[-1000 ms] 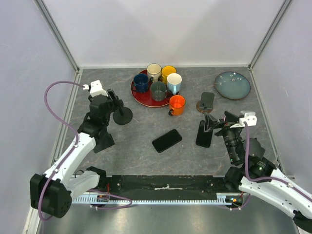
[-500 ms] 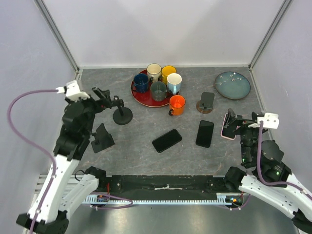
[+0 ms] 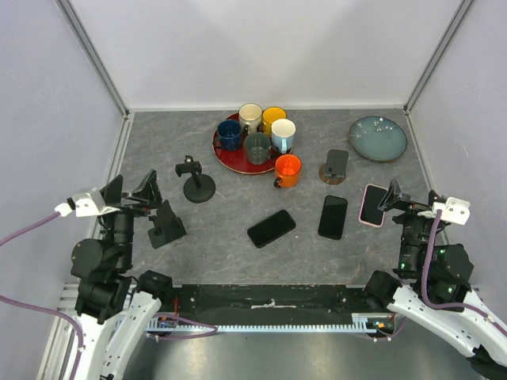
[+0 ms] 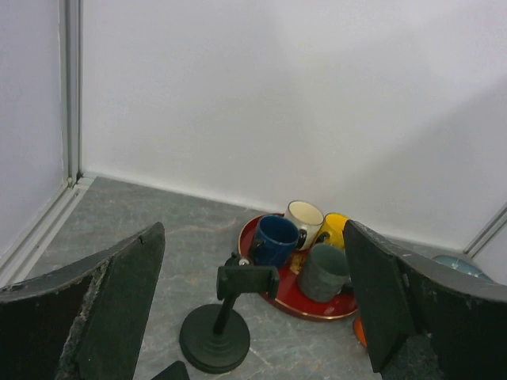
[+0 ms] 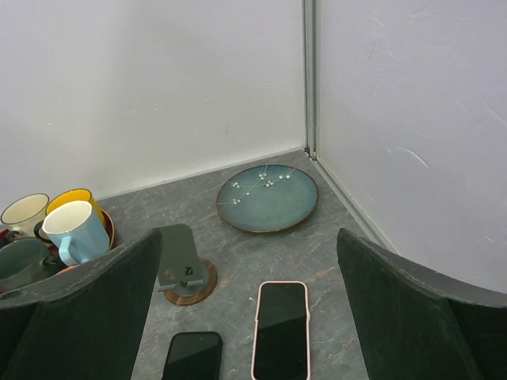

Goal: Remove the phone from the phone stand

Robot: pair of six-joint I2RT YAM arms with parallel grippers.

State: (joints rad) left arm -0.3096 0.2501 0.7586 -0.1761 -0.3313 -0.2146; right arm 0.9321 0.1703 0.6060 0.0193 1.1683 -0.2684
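A pink-cased phone (image 3: 372, 204) lies flat on the table, free of any stand; it also shows in the right wrist view (image 5: 281, 328). The empty grey phone stand (image 3: 336, 166) on a round wooden base stands just behind it. My right gripper (image 3: 412, 199) is open and empty, raised to the near right of the pink phone. My left gripper (image 3: 131, 190) is open and empty at the near left. An empty black clamp stand (image 4: 226, 317) stands ahead of it.
Two black phones (image 3: 333, 216) (image 3: 271, 228) lie flat mid-table. A black wedge stand (image 3: 166, 226) sits beside the left arm. A red tray (image 3: 230, 157) with several mugs and an orange mug (image 3: 287, 169) stand at the back. A teal plate (image 3: 378, 138) lies back right.
The pink phone lay on the table partly hidden by my right gripper half a second ago and is now in full view. Both arms have moved apart toward the side walls, and the left has left the clamp stand.
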